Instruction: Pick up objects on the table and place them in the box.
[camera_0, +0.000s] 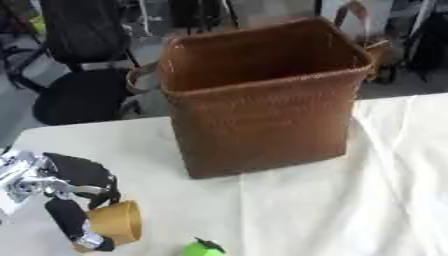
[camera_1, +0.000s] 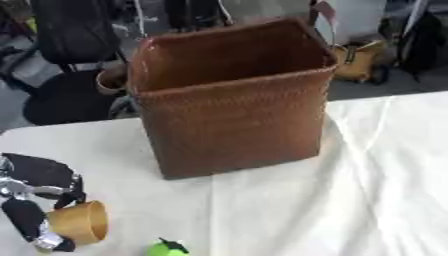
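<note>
The left hand (camera_0: 74, 200) has its fingers curled around a tan cup (camera_0: 118, 222) at the near left of the table (camera_0: 350, 200); a green object (camera_0: 203, 248) lies just right of it. The brown woven box (camera_0: 258, 95) stands upright farther back, well apart from the cup.

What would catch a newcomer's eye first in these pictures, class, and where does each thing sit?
The tall brown woven box dominates, standing at the table's far middle on the white cloth. At the lower left, the robot's left hand has its fingers curled round a yellow-tan cup lying on its side. A small bright green object peeks in at the bottom edge.
</note>
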